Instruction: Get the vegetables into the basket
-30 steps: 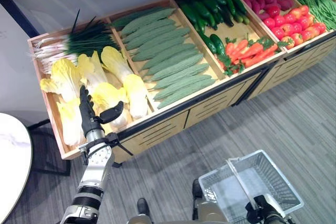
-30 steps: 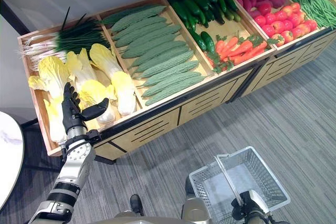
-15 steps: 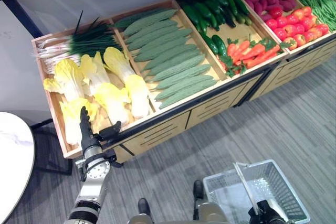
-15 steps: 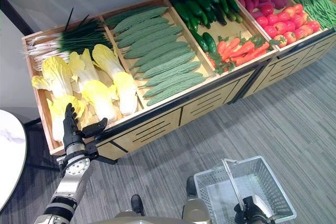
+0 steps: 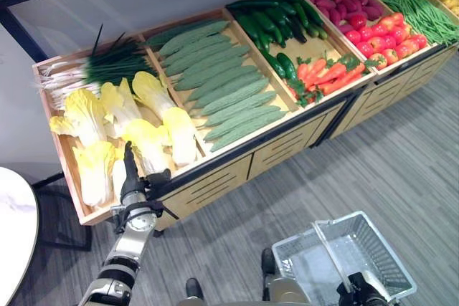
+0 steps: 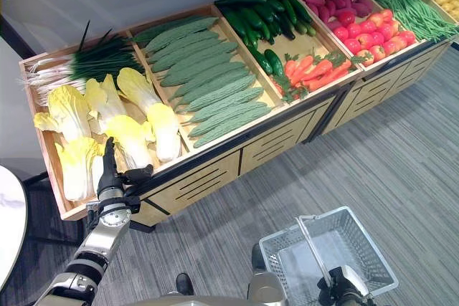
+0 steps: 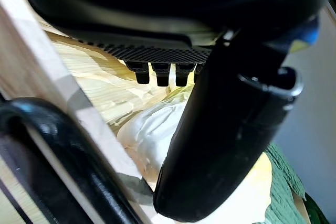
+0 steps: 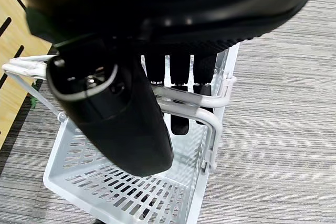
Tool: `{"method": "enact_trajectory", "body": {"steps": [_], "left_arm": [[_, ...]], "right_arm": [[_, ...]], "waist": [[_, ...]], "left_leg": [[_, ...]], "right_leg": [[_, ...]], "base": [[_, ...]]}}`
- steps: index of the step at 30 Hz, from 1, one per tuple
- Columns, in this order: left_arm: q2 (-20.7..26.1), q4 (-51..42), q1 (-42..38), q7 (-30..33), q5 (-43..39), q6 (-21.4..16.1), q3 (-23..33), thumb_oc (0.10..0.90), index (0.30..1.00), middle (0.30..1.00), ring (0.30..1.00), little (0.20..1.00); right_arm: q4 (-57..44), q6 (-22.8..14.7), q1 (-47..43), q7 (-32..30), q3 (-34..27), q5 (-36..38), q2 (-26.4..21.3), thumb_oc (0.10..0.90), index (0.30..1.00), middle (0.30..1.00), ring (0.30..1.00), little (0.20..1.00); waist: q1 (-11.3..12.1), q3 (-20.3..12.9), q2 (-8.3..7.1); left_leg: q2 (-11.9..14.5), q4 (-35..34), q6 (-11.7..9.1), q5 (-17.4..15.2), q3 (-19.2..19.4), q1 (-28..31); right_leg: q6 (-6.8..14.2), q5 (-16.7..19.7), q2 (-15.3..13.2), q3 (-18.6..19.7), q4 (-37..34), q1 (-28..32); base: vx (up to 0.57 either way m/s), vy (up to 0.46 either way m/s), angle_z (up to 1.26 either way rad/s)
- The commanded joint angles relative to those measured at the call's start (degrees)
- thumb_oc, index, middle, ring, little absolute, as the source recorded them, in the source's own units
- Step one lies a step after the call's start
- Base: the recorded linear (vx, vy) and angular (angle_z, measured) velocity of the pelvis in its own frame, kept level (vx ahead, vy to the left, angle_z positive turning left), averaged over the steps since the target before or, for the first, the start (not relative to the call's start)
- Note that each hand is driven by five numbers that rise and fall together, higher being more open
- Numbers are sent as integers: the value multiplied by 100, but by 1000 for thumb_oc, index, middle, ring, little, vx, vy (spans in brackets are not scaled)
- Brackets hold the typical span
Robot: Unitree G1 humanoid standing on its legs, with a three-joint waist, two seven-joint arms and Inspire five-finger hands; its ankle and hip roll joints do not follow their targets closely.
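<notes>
Pale yellow napa cabbages lie in the leftmost wooden bin of the stand. My left hand stands at that bin's front edge, fingers straight up and thumb spread, holding nothing. A cabbage lies just past the fingers in the left wrist view. The white plastic basket hangs low at the lower right, above the grey floor, with nothing in it. My right hand is shut on its handle, fingers curled round the white bar.
Spring onions lie in the cabbages' bin; other bins hold bumpy green gourds, cucumbers, carrots, tomatoes and green beans. A round white table is at the left edge. Open grey floor lies before the stand.
The whole view has shifted. My left hand has come down lower at the bin's front edge. The basket stays in my right hand.
</notes>
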Motion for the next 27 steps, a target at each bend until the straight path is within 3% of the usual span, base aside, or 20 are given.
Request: {"method": "enact_trajectory", "body": {"steps": [1,2,9,13,18,23,26,27], "left_arm": [[411,502,-875,266,276,-71,21,573,542,542,542,542],[317,709,-927,403,110,-57,123,400,300,300,300,300],[63,1402,-977,732,-688,-68,617,400,300,300,300,300],[87,927,-965,910,-709,-177,691,400,300,300,300,300],[331,-923,-927,1093,7,-301,684,400,300,300,300,300],[389,-2148,-1115,1240,527,-492,706,400,300,300,300,300],[379,-2771,-1153,1094,483,-794,565,400,300,300,300,300],[367,-3207,-1013,643,-58,-1224,431,400,300,300,300,300]], "right_arm": [[0,-48,-260,-103,343,-52,-101,400,300,300,300,300],[-1,-50,-278,-110,362,-55,-91,400,300,300,300,300],[-17,-12,-276,-116,420,-130,-98,400,300,300,300,300],[12,-16,-282,-128,423,-111,-67,400,300,300,300,300],[17,-50,-148,-114,322,-76,-71,400,300,300,300,300],[29,-116,-118,-75,354,-30,-48,400,300,300,300,300],[11,-160,-128,-73,381,-5,-52,400,300,300,300,300],[-8,-167,-151,-60,344,35,-54,400,300,300,300,300]], "waist": [[-100,-63,-306],[-109,-72,-315],[-177,-112,-312],[-157,-118,-315],[-69,-98,-355],[-16,-94,-383],[-4,-99,-385],[13,-92,-366]], "left_leg": [[210,10,-318,-52,-284,83],[214,10,-321,-52,-273,88],[237,10,-330,-93,-224,182],[229,10,-328,-114,-218,214],[208,10,-308,-147,-319,232],[179,10,-289,-174,-369,262],[157,10,-279,-192,-377,280],[139,10,-271,-192,-391,282]], "right_leg": [[477,-227,-305,114,15,163],[472,-226,-300,129,15,159],[460,-249,-275,192,15,195],[468,-254,-278,175,15,232],[481,-293,-301,92,17,315],[489,-320,-331,31,23,390],[500,-314,-358,29,21,408],[503,-304,-371,27,23,409]], "base": [[13,7,-9],[10,3,-6],[18,11,-9],[5,9,-4],[1,-1,2],[0,0,12],[-8,17,8],[0,0,0]]}}
